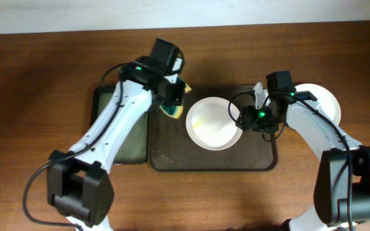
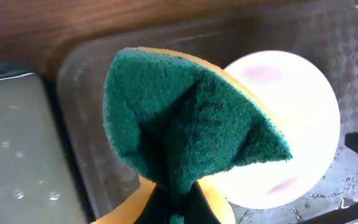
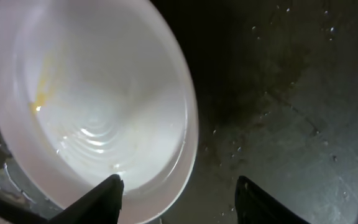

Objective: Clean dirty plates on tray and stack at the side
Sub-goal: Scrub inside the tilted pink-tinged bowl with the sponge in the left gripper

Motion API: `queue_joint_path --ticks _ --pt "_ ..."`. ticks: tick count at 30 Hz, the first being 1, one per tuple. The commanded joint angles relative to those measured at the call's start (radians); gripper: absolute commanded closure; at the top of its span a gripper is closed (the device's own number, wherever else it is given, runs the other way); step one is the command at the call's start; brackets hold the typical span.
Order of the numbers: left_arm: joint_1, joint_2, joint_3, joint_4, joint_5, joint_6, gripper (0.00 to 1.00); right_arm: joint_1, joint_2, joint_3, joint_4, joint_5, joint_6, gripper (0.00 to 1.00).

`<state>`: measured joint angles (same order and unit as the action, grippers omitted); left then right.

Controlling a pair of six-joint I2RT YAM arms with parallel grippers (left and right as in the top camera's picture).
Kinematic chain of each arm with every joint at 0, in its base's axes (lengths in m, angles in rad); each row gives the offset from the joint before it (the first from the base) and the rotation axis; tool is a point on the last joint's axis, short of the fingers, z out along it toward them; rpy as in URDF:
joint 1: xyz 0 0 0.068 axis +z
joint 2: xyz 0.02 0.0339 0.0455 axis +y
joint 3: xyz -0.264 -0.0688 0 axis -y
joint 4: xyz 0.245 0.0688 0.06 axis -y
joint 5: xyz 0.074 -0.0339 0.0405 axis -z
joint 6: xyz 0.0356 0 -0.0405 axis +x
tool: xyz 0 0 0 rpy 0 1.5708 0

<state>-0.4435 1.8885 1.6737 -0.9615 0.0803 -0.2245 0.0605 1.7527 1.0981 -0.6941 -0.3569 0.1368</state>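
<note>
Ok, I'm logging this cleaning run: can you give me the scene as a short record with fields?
left gripper: shut on sponge, over left end of the tray
sponge: green face, yellow back
plate on tray: yellow smear inside, wet
right gripper: open, fingers either side of that plate's rim
second plate: on the table right of the tray, partly behind right arm
narrow tray: left of the tray, holds cloudy liquid

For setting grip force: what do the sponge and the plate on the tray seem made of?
The sponge: soft yellow foam with a rough green fibrous scouring face, folded where it is pinched. The plate: smooth glossy white, with ring-shaped highlights; ceramic or hard plastic, I cannot tell which.
</note>
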Motion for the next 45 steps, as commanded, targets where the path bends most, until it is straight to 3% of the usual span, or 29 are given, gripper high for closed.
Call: queue_joint_path --ticks 1,7,12,16,30,36,45 --pt "-0.013 0.01 0.024 0.012 0.014 0.002 1.0 0.009 0.04 -0.033 0.04 0.009 0.002 0.45" --pt "-0.041 0.013 0.024 0.053 0.014 0.002 1.0 0.013 0.055 -0.047 0.107 0.009 0.002 0.57" --pt "-0.048 0.018 0.024 0.074 0.014 -0.006 1.0 0.013 0.088 -0.074 0.195 -0.021 0.04 0.6" --pt "-0.056 0.037 0.024 0.107 0.014 -0.007 1.0 0.013 0.099 -0.074 0.202 -0.055 0.039 0.75" --pt "-0.064 0.109 0.024 0.172 0.089 -0.006 1.0 0.011 0.099 -0.074 0.203 -0.055 0.04 0.75" --pt "-0.112 0.122 0.023 0.169 0.052 -0.006 1.0 0.011 0.099 -0.074 0.202 -0.055 0.04 0.95" --pt "-0.116 0.204 0.023 0.182 0.02 -0.005 1.0 0.011 0.099 -0.074 0.202 -0.055 0.04 0.96"
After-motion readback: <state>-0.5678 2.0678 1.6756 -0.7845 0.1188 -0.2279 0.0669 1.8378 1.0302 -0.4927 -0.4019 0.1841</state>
